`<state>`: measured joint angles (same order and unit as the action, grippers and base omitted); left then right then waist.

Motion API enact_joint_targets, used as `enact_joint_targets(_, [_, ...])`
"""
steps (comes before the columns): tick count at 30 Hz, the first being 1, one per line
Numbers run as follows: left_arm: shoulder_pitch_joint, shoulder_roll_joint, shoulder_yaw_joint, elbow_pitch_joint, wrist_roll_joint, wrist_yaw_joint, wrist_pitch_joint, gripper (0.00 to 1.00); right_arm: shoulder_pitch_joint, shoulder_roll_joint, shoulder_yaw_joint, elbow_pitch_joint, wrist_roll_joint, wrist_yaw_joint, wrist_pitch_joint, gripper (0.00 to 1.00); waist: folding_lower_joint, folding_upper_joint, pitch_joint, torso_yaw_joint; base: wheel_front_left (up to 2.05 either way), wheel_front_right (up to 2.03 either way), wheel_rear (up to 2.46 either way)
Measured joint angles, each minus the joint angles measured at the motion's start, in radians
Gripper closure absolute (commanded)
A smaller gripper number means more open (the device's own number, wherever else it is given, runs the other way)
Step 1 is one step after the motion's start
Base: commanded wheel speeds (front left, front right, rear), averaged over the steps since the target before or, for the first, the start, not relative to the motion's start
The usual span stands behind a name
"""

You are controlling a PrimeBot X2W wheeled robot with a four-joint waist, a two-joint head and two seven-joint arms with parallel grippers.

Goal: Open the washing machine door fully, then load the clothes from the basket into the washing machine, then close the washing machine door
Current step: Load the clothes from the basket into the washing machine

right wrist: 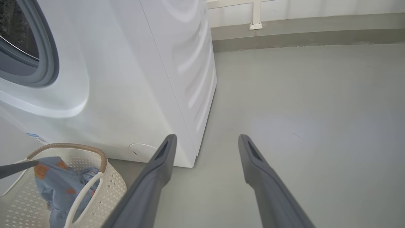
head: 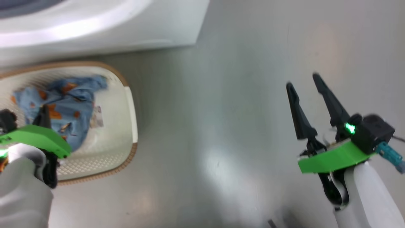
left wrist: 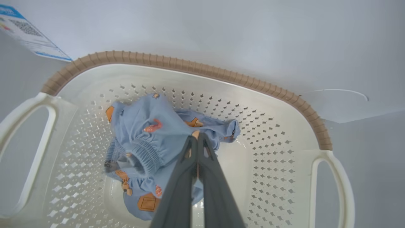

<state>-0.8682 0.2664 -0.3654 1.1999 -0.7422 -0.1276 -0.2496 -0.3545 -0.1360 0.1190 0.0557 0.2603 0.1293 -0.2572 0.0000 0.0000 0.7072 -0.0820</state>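
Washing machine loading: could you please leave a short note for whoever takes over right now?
Left claw: shut on the clothes, inside the basket.
Right claw: open, empty, above bare floor.
Basket sits on the floor in front of the washing machine; its grey drum seal is uncovered, so the door looks open.
To do: lift the clothes, load them into the drum, close the door.

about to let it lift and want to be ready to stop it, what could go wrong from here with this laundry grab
1. The left pincer is shut on just a thin fold of the clothes; the fold may slip out on lifting.
2. The clothes are bunched together, so a trailing part might catch the rim of the basket and tip or drag it.
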Motion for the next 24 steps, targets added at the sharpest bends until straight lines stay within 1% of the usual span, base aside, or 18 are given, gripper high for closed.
enact_joint_targets(3, [0.053, 0.001, -0.006, -0.080, 0.025, 0.000, 0.000, 1.00, 0.040, -0.012, -0.004, 0.019, 0.009, 0.000, 0.000, 0.00, 0.0000, 0.0000, -0.053, 0.010, 0.00, 0.00, 0.00])
enact_joint_targets(7, [0.131, 0.004, 0.014, -0.163, 0.057, 0.000, 0.000, 1.00, 0.074, -0.023, -0.009, 0.037, 0.025, 0.000, 0.000, 0.00, 0.0000, 0.0000, -0.125, 0.022, 0.00, 0.00, 0.00])
enact_joint_targets(18, [0.353, 0.004, 0.116, -0.388, 0.175, 0.000, 0.000, 1.00, 0.200, -0.039, -0.041, 0.058, 0.051, 0.000, 0.000, 0.00, 0.0000, 0.0000, -0.318, 0.058, 0.00, 0.00, 0.00])
enact_joint_targets(24, [0.503, -0.002, 0.196, -0.516, 0.225, 0.000, 0.000, 1.00, 0.273, -0.041, -0.068, 0.062, 0.060, 0.000, 0.000, 0.00, 0.0000, 0.0000, -0.412, 0.072, 0.00, 0.00, 0.00])
